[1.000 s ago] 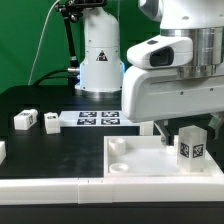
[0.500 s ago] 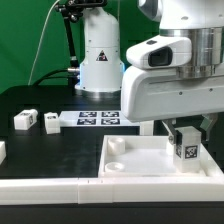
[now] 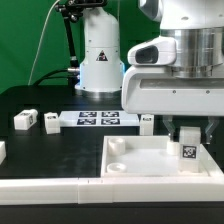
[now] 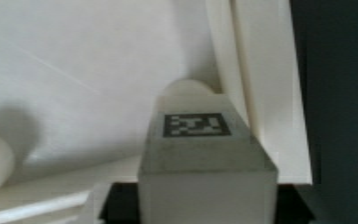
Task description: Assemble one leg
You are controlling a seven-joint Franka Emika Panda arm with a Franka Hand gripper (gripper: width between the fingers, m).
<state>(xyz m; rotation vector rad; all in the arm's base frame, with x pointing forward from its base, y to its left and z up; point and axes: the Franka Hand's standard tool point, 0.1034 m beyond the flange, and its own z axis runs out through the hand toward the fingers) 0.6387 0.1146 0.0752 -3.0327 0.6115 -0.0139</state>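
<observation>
A white leg (image 3: 188, 151) with a square marker tag stands upright in my gripper (image 3: 189, 133), which is shut on its top. Its foot is down at the right corner of the large white recessed panel (image 3: 135, 165). In the wrist view the leg (image 4: 201, 140) fills the middle, its far end at the panel's corner (image 4: 197, 88), with a dark finger (image 4: 126, 204) on each side of it. Two more legs (image 3: 25, 120) (image 3: 51, 122) lie on the black table at the exterior view's left. Another leg (image 3: 146, 121) is almost fully in view just left of my fingers.
The marker board (image 3: 98, 120) lies flat on the table behind the panel. A white robot base (image 3: 98, 55) stands at the back. A white rail (image 3: 60, 187) runs along the table's front edge. A small white part (image 3: 2, 150) sits at the left edge.
My gripper has closed on the leg, which stays at the panel's right corner.
</observation>
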